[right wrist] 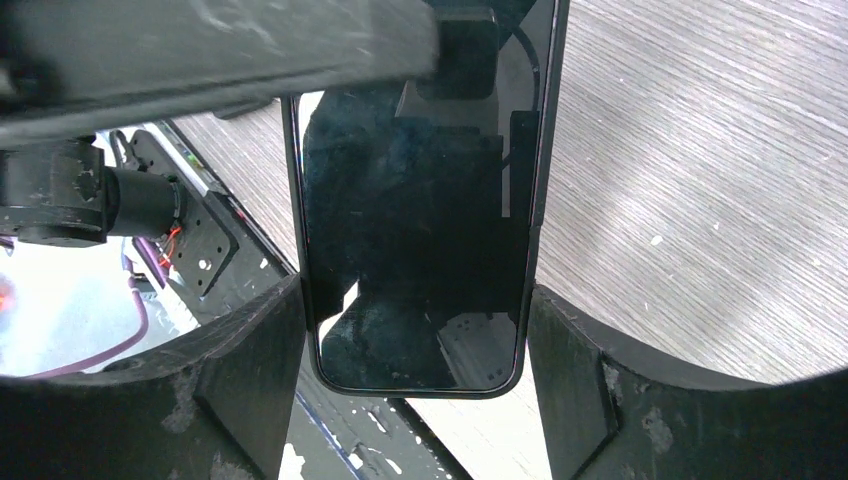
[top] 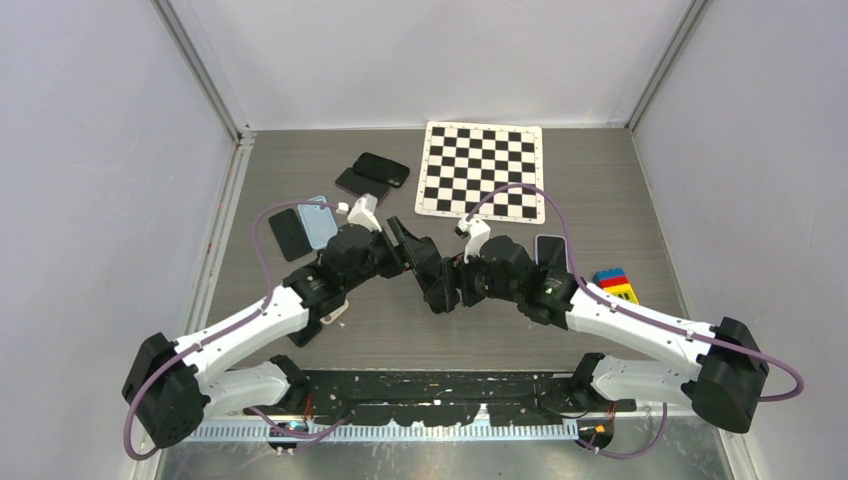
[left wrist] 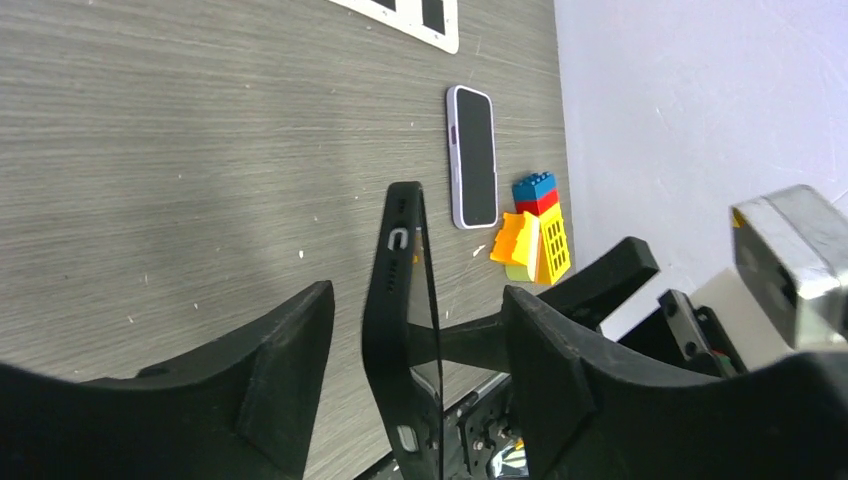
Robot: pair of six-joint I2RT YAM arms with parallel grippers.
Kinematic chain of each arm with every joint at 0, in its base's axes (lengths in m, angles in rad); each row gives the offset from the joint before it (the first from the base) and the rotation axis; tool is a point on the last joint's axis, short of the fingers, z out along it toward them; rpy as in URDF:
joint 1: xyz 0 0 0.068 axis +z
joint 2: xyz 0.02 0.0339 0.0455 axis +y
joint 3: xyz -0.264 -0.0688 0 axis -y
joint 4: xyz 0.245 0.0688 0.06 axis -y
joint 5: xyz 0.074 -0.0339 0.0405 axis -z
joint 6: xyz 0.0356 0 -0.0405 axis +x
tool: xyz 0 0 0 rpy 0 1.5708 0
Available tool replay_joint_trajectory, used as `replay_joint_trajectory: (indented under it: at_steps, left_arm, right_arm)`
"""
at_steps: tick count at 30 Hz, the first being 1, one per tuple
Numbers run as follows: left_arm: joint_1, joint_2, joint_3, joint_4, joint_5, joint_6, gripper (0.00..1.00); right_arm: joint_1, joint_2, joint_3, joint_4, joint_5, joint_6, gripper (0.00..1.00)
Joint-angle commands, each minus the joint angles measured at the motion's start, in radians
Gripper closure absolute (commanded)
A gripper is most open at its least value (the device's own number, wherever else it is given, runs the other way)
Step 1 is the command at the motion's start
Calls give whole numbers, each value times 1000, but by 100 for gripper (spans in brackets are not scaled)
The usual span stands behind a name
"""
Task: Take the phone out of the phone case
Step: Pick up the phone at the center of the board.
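Note:
A black phone in a black phone case [right wrist: 415, 220] is held up off the table between the two arms, screen toward the right wrist camera. My right gripper [right wrist: 415, 310] is shut on it, a finger pressed against each long side near its lower end. In the left wrist view the same phone case [left wrist: 392, 300] shows edge-on, the glass a thin line along its right side. My left gripper [left wrist: 415, 310] straddles it, open, with a gap on both sides. From above, both grippers meet at the phone [top: 412, 250] over the table's middle.
A purple-cased phone [top: 551, 252] lies face up to the right, with stacked toy bricks [top: 614, 284] beside it. A checkerboard [top: 483, 170] lies at the back. Two dark phones [top: 372, 175], a blue one [top: 320, 220] and a black one [top: 288, 233] lie at back left.

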State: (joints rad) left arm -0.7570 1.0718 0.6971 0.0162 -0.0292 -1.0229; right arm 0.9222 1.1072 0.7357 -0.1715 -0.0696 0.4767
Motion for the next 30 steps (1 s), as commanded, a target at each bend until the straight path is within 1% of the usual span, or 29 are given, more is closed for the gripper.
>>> replay_joint_trajectory:
  at_steps: [1, 3, 5, 10, 13, 15, 17, 18, 19, 20, 21, 22, 23, 24, 25, 26, 30]
  left_arm:
    - [5, 30, 19, 56, 25, -41, 39]
    - [5, 40, 30, 51, 25, -42, 44]
    - [5, 53, 39, 50, 60, -45, 49]
    - [5, 80, 71, -5, 90, -40, 58]
    - [5, 70, 72, -13, 89, -31, 67]
    - [5, 57, 71, -13, 84, -25, 76]
    - [5, 44, 70, -13, 75, -19, 88]
    - [5, 36, 69, -13, 73, -17, 96]
    - [5, 33, 71, -13, 71, -12, 100]
    - [9, 29, 74, -26, 75, -1, 100]
    - [12, 23, 79, -41, 80, 13, 100]
    - [19, 13, 86, -52, 83, 27, 100]
    - [27, 2, 91, -60, 85, 41, 100]
    - [37, -11, 95, -67, 89, 56, 100]
    - [51, -25, 99, -71, 91, 77, 100]
    - [65, -41, 101, -75, 96, 94, 100]
    - [137, -94, 112, -65, 141, 160, 100]
  right_arm:
    - [12, -11, 76, 136, -39, -20, 68]
    - [14, -9, 76, 142, -45, -24, 68]
    - [17, -9, 73, 152, -50, -29, 68]
    - [20, 9, 81, 154, -36, -36, 68]
    - [20, 20, 90, 149, -12, -33, 68]
    - [20, 26, 94, 146, -3, -29, 68]
    - [20, 32, 97, 144, -1, -26, 68]
    - [19, 36, 99, 144, 1, -19, 67]
    - [19, 37, 100, 143, 4, -9, 62]
    - [20, 39, 101, 143, 9, -4, 57]
    - [20, 38, 99, 142, 12, 4, 43]
    - [20, 31, 96, 144, 28, 8, 35]
    - [20, 23, 83, 150, 39, 22, 16]
    - [20, 1, 74, 161, 59, 26, 6]
    - [20, -13, 50, 164, 81, 26, 2]
    - [20, -47, 37, 195, 104, 24, 1]
    - [19, -144, -23, 233, 109, 27, 0]
